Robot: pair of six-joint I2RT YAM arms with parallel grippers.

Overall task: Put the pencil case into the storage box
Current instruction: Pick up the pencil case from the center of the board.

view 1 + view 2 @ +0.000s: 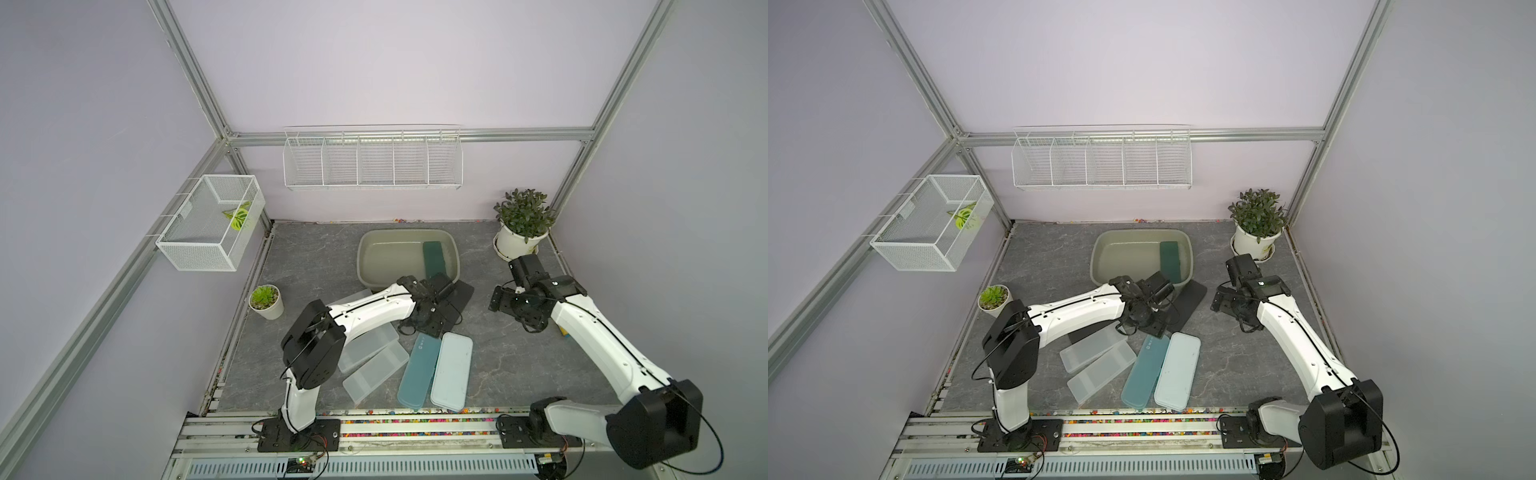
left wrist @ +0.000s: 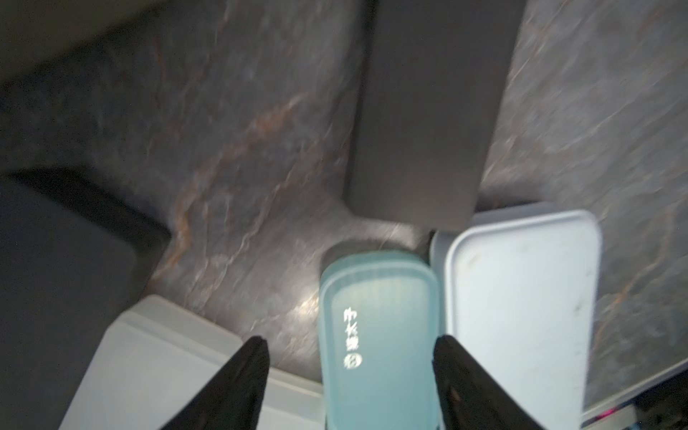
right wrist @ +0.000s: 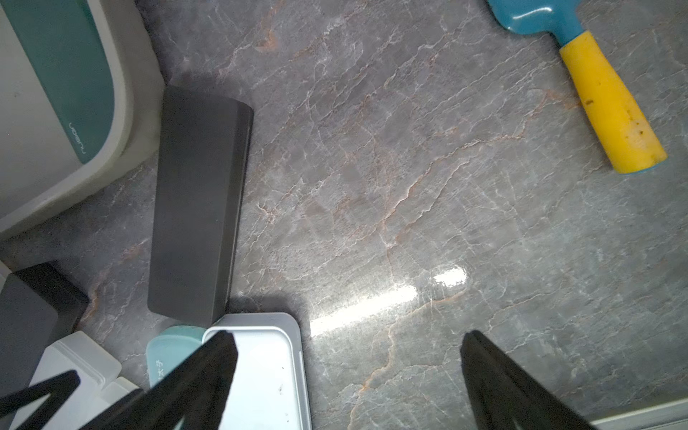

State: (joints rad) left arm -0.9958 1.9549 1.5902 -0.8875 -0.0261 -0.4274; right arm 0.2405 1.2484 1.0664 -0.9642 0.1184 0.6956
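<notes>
Straddling the far end of the teal pencil case [image 1: 419, 370] at lower centre, the left gripper [image 2: 352, 342] stands open and empty; a clean pinch likely needs the jaws centred on its narrow width, clear of the pale blue case [image 1: 452, 370] alongside. The right gripper [image 3: 350, 335] gapes empty at right. Beyond, the storage box [image 1: 365, 253] at mid-frame holds one dark green case [image 1: 434, 255].

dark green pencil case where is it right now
In both top views the dark green pencil case lies inside the storage box, along its right-hand end, on the side nearer the large potted plant.
</notes>
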